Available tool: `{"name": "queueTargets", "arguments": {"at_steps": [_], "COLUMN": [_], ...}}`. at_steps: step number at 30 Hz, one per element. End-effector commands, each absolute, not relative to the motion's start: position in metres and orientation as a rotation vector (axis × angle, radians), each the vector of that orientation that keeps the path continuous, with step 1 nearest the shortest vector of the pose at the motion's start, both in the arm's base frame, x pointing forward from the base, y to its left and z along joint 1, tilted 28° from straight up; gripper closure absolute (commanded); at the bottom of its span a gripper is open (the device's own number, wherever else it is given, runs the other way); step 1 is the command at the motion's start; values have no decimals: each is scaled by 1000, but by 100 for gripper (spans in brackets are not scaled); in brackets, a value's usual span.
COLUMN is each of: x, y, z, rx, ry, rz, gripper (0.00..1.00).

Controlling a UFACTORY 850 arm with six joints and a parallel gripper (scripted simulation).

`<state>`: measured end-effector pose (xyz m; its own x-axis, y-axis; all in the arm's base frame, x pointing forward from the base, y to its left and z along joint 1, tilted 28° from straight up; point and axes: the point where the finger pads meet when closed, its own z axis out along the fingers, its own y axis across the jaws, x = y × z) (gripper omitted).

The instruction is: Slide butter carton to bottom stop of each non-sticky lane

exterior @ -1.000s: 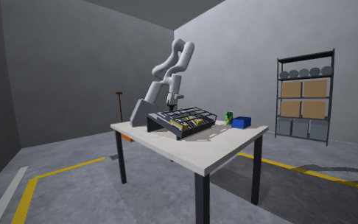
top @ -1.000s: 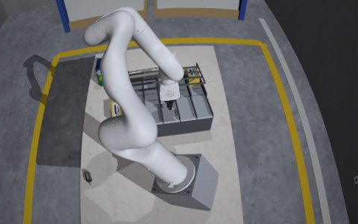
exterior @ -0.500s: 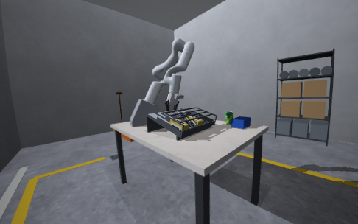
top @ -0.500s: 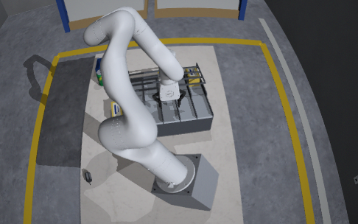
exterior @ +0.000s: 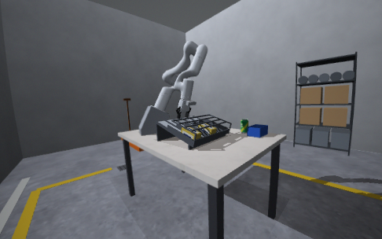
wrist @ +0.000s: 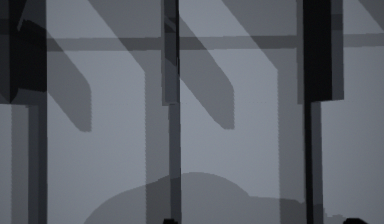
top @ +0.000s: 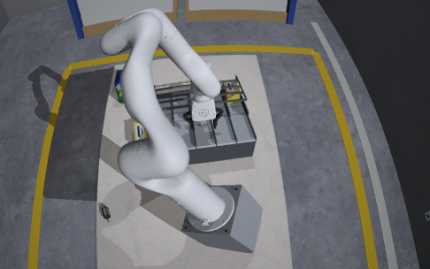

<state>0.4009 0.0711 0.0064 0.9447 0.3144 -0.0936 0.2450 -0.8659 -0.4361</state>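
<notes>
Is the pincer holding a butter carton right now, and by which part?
Nothing is held: the pincer stands fully open above the shelf lanes.

From my top feed the arm (top: 153, 111) sits right over part of the left half of the shelf (top: 224, 133), so I can't see those lanes in full, and the butter carton (top: 140, 131) lying on the table near its left edge is half buried under the arm too. Wrist cam is just lane dividers (wrist: 170, 75) and shadows running off every edge, with only the fingertips poking in at the bottom. Cartons at the bottom stop (exterior: 203, 131) are too tiny in the exterior view for me to count.
</notes>
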Motion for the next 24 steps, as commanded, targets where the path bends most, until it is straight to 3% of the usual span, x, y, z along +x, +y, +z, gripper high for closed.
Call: {"name": "queueTargets", "arguments": {"at_steps": [1, 23, 24], "x": [401, 401, 408], "y": [71, 71, 60], "z": [7, 7, 31], "rx": [-2670, -2670, -2671], "ry": [-403, -403, -401], "rz": [223, 223, 222], "gripper": [0, 0, 0]}}
